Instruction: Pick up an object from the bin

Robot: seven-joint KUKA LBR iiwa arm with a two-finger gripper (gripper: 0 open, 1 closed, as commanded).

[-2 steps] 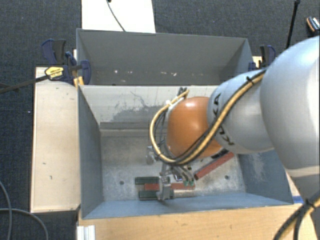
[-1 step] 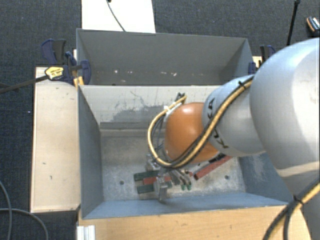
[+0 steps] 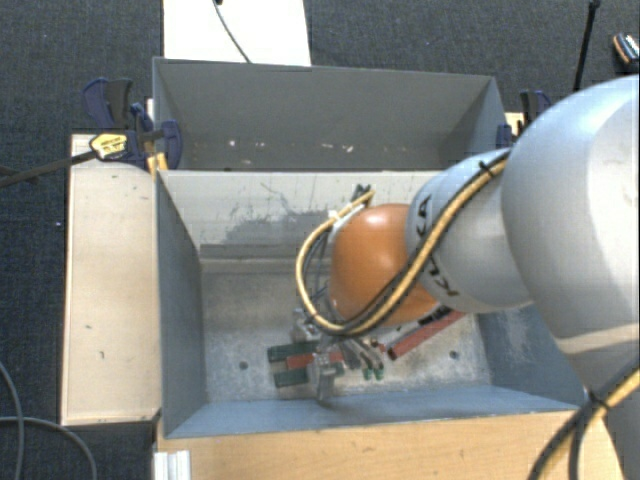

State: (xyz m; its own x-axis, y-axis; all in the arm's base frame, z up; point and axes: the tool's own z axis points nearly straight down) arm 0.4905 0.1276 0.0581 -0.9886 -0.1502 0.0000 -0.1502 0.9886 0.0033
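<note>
Down by near wall of bin (image 3: 300, 408), gripper (image 3: 325, 373) amid green block (image 3: 288, 353), red-brown bar (image 3: 420, 335). Grip state: cannot tell. Risk: crowded pieces deflect grasp; wall scrape.

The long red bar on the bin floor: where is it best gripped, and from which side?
Grip the red bar probably at its free right half, across its narrow width, from above: it lies flat, slanted, and its left end runs into the heap.

Beyond the hand (image 3: 325, 376) toward the far wall, and further to its left, the bin (image 3: 180, 298) floor lies bare. Small dark green and red pieces (image 3: 290, 360) crowd just beside it. A reddish bar (image 3: 425, 330) lies to its right, and the near wall stands close.
</note>
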